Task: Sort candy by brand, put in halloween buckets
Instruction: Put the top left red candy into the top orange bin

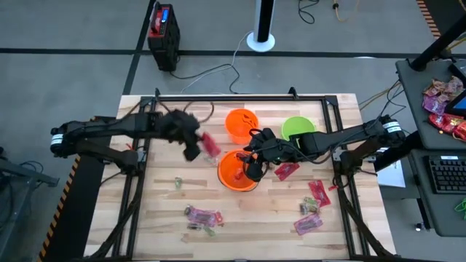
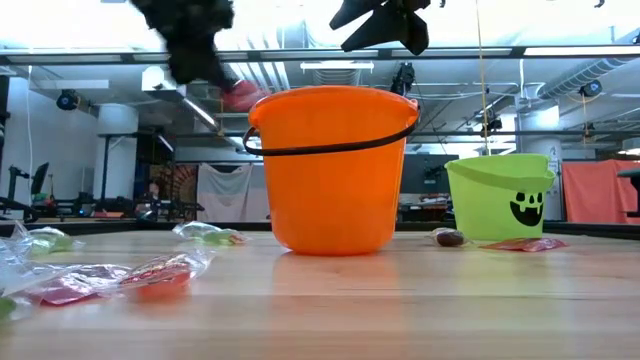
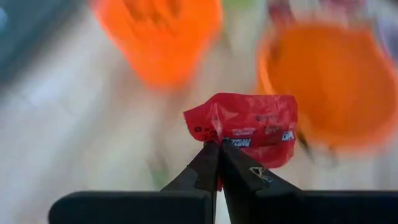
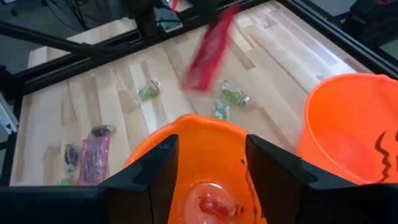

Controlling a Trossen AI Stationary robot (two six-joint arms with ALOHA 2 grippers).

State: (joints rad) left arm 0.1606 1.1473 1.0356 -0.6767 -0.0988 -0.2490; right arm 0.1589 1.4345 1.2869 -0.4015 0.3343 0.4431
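1. Nearest the low camera: clear-wrapped candy [image 2: 150, 280] lying on the wooden table [image 1: 145, 218], left of the near orange bucket [image 2: 332, 170].
2. Left gripper [image 1: 198, 145] is raised above the table, left of the near orange bucket [image 1: 237, 171], fingers pinched shut on a red candy packet [image 3: 245, 127].
3. Right gripper [image 1: 251, 166] hangs over the near orange bucket's rim, fingers spread apart, holding nothing. A red piece [image 4: 214, 204] lies in the bucket's bottom.
4. Far orange bucket [image 1: 241, 124] and lime green bucket [image 1: 297, 128] stand side by side behind.
5. Loose packets: pink ones [image 1: 202, 215] near-left, red and pink ones [image 1: 313, 200] near-right, one red packet [image 1: 287, 171] just right of the near bucket.
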